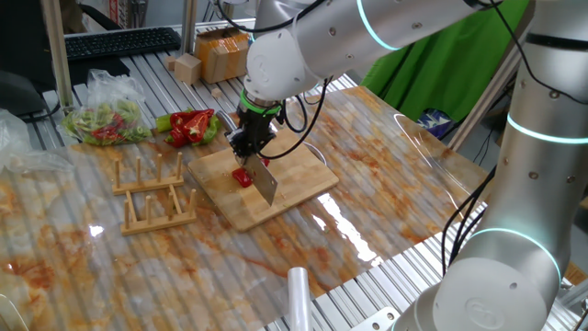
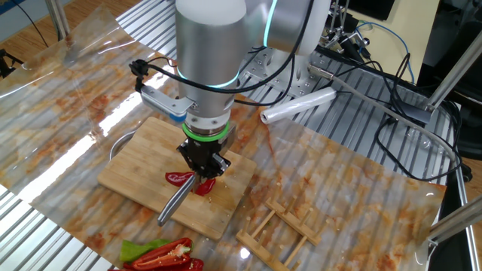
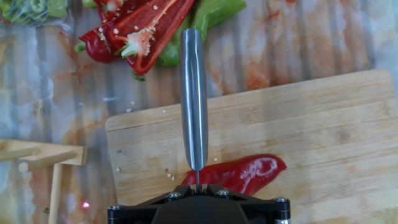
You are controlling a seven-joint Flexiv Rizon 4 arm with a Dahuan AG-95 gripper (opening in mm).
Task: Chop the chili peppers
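Red and glossy, pieces of chili pepper [image 3: 239, 174] lie on the wooden cutting board [image 3: 323, 124], right under the knife [image 3: 194, 99]. The gripper [image 2: 202, 167] points down with its jaws pressed together on the knife's blade, next to the handle. The hand view shows the blade edge-on above the pepper, plus split-open red and green peppers [image 3: 143, 31] beyond the board. The fixed views add a wooden rack [image 1: 152, 193] and a bag of cut vegetables [image 1: 106, 119]. The gripper's fingertips show at the bottom of the hand view.
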